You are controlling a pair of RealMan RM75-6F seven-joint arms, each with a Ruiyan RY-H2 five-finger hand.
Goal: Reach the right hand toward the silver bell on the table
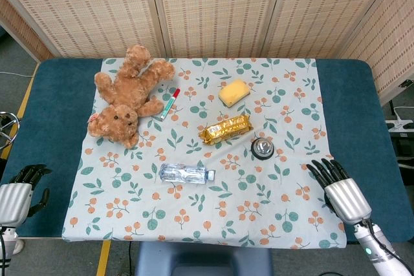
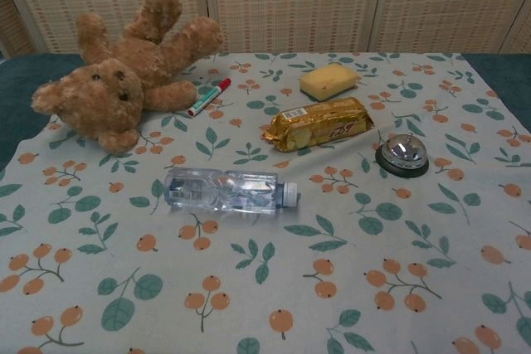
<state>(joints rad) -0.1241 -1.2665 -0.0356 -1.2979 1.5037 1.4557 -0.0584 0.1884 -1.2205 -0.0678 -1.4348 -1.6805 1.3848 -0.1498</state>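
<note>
Right hand [image 1: 336, 185] sits lower right in the head view, fingers spread, empty, pointing up-frame. Silver bell [image 1: 262, 148] stands right of centre, near the gold packet [image 1: 224, 129]. Chest view shows the bell, no hands

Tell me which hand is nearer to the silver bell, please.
The right hand. It rests near the cloth's right edge, a little right of and nearer the robot than the silver bell. The left hand sits off the cloth at the table's far left edge.

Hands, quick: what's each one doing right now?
Left hand: holds nothing, fingers curled; open or closed cannot be told.
Right hand: open, empty, fingers apart, short of the bell.
</note>
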